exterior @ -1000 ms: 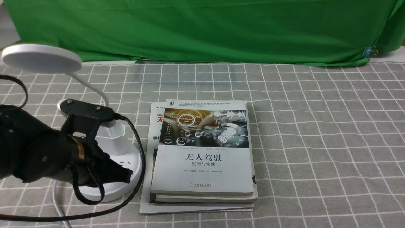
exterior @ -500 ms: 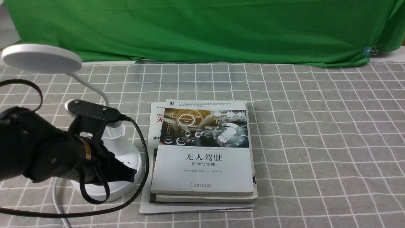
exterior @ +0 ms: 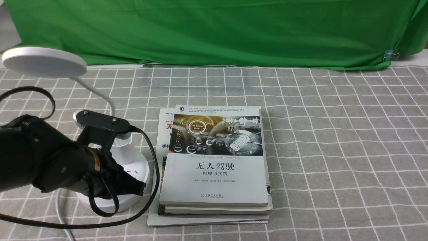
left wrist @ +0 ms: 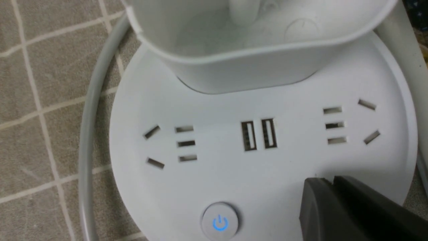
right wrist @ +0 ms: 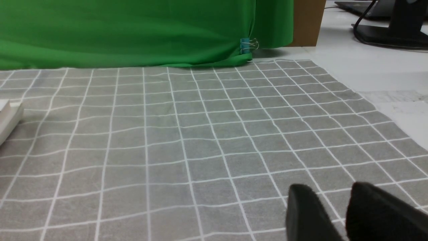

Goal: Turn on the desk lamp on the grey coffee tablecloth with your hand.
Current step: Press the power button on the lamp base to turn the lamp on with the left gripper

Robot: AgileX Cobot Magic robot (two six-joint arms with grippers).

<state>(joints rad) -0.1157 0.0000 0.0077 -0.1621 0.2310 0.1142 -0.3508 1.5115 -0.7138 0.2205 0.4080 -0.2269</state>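
The white desk lamp stands at the left on the grey coffee tablecloth [exterior: 334, 150]. Its disc head [exterior: 43, 62] shows no glow. My left gripper [exterior: 138, 187] is shut and empty, its tip low over the front right of the round base [exterior: 142, 165]. In the left wrist view the shut tips [left wrist: 329, 182] rest at the base [left wrist: 234, 174], to the side of a round button [left wrist: 220, 221] with a blue power sign. The cup [left wrist: 254, 50] and white cord [left wrist: 90, 134] show there. My right gripper [right wrist: 334, 197] is open over bare cloth and is out of the front view.
A stack of books [exterior: 214, 160] lies just right of the lamp base. The green backdrop cloth [exterior: 214, 30] hangs along the far edge, with a blue clip [exterior: 389, 54] at its right. My left arm's black cable [exterior: 150, 187] loops around the base.
My left arm has moved a little to the right and forward, bringing the shut gripper further over the lamp base. The lamp and books have not moved.
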